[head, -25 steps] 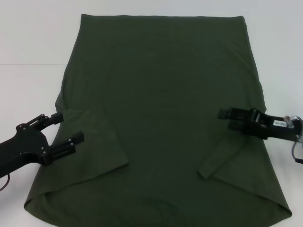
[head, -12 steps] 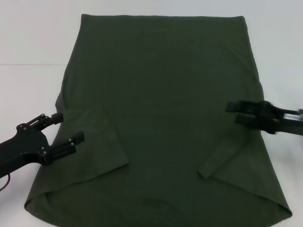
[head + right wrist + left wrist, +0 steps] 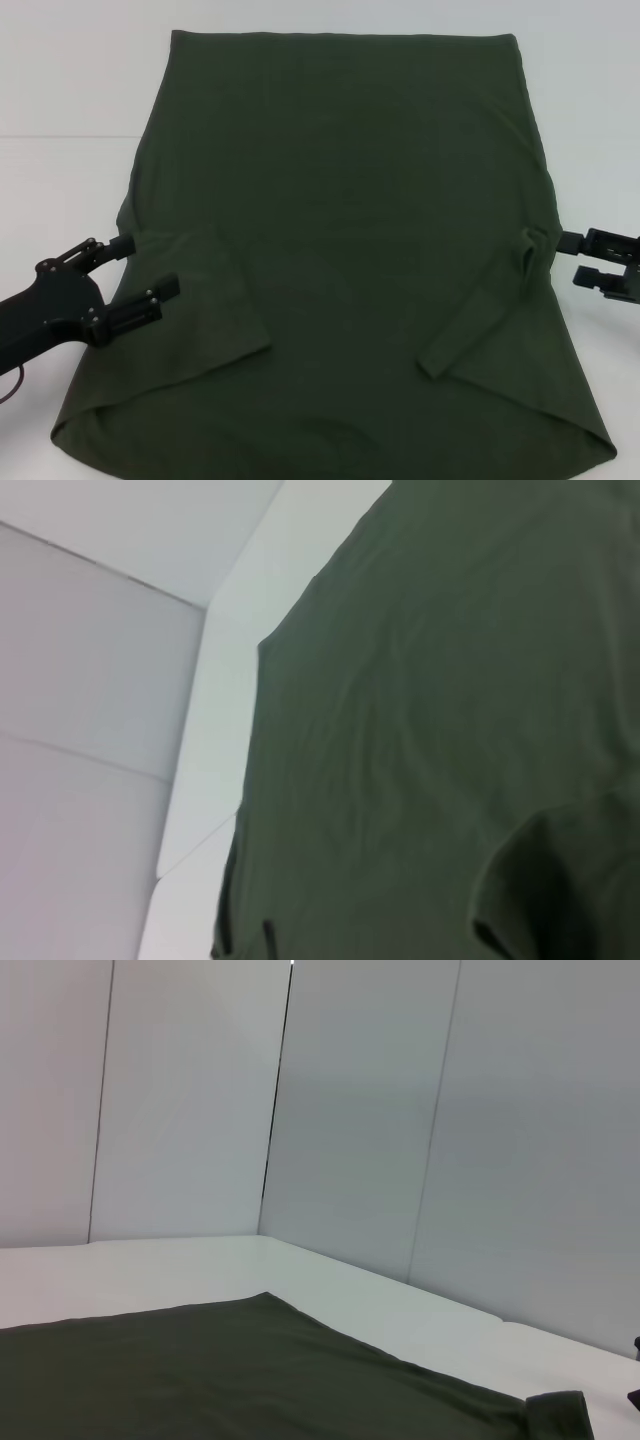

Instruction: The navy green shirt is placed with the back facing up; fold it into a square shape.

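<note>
olive green shirt [image 3: 345, 250] lying flat on white table [image 3: 60, 90], long axis running away from robot, sleeves folded in | left gripper [image 3: 135, 278] hovering open over left edge, nearer | right gripper [image 3: 581, 257] sitting open, just off right edge

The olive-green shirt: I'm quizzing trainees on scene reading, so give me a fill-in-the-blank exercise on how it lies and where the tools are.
1. Both sleeves of the olive-green shirt are folded ____ over its body.
2. The left tool, fingers open, sits over the shirt's ____ sleeve.
3. The right tool, fingers open, sits just ____ the shirt's edge.

Missing words: inward; left; outside
</note>
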Motion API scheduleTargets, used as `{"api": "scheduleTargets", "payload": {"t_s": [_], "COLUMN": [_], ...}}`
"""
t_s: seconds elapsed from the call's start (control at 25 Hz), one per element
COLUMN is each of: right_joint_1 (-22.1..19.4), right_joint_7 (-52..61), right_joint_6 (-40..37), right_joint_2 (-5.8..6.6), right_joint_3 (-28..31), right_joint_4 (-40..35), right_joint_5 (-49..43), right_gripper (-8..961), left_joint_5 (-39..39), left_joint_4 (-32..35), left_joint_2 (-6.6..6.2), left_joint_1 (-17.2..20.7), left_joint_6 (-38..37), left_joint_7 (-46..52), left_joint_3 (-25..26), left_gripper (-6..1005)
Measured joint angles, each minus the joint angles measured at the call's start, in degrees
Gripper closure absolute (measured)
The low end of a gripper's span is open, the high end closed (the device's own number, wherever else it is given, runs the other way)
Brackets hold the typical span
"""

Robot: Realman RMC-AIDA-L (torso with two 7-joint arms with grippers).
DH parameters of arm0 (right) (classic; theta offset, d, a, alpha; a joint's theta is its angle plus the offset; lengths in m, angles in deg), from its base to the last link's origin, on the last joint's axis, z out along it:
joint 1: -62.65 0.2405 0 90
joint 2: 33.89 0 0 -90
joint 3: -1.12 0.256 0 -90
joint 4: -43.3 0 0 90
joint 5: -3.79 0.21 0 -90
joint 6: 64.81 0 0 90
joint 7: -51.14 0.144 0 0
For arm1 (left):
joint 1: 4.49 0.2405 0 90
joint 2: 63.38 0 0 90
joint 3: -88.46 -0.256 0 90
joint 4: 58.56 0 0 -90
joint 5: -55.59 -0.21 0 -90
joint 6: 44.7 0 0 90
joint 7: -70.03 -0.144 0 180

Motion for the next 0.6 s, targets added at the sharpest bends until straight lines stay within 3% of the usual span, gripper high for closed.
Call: {"api": "scheduleTargets", "payload": {"t_s": [0.12, 0.36, 0.6], "right_joint_1": [0.47, 2.54, 4.19], "right_joint_7": [-0.39, -0.79, -0.9], "right_joint_6": [1.66, 5.07, 8.18], "right_joint_2": [-0.33, -1.59, -2.75], "right_joint_3": [-0.76, -3.77, -6.98], "right_joint_4": [-0.02, 0.44, 0.43], "right_joint_5": [-0.26, -0.41, -0.43], "right_gripper": [192, 22, 27], "left_joint_5": [0.01, 0.02, 0.02], "left_joint_4": [0.0, 0.0, 0.0], "left_joint_2": [0.01, 0.0, 0.0], "left_joint_1": [-0.02, -0.03, -0.03], "left_joint_6": [0.0, 0.0, 0.0], "left_joint_7": [0.0, 0.0, 0.0], "left_joint_3": [0.01, -0.01, 0.0], "left_gripper": [149, 149, 150]}}
